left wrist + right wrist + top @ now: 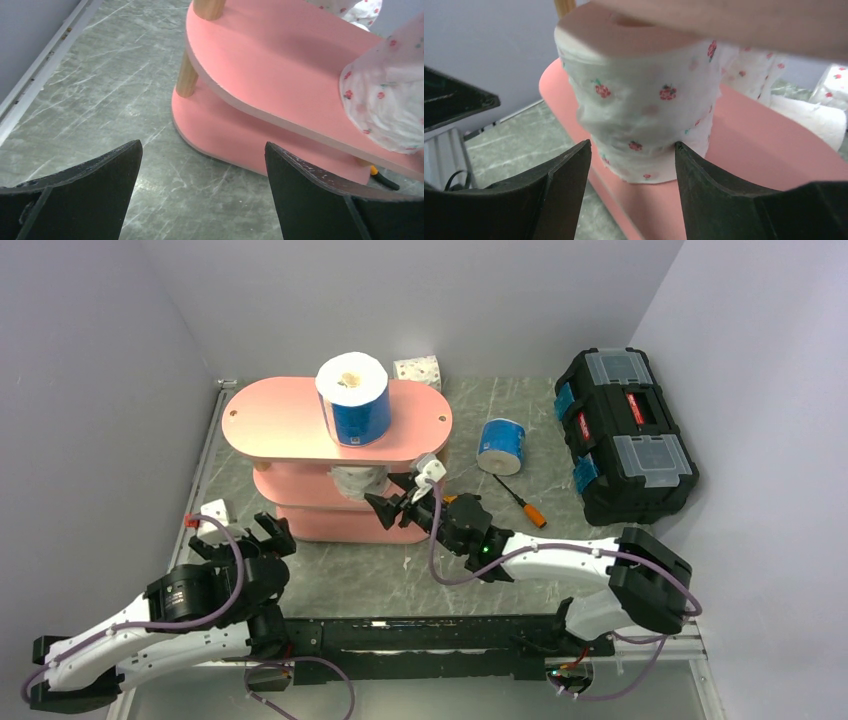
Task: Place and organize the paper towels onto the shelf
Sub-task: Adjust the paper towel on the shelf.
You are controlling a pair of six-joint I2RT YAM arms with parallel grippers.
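1. Speckled paper towel roll (644, 115): white, crinkled, dotted with small red berry-like marks. It stands upright, core opening up, at the front edge of the middle board of the pink shelf (275, 425).
2. The right gripper (631, 147) is part open in front of this roll, low down, its black fingers not yet closed on it.
3. The top board overhangs close above the roll's top.
4. Behind the shelf are a second speckled roll (754, 70) and a white roll (809, 120).
5. A blue-wrapped roll (352, 400) stands upright on the top board. Another blue roll (501, 445) lies on the table right of the shelf, and a speckled one (418, 370) sits behind it.
6. The left gripper (202, 150) is spread wide and holds nothing, well above the table near the shelf's left end.
7. An orange-handled screwdriver (522, 502) lies near the right arm. A black toolbox (625, 430) stands well off to the right.
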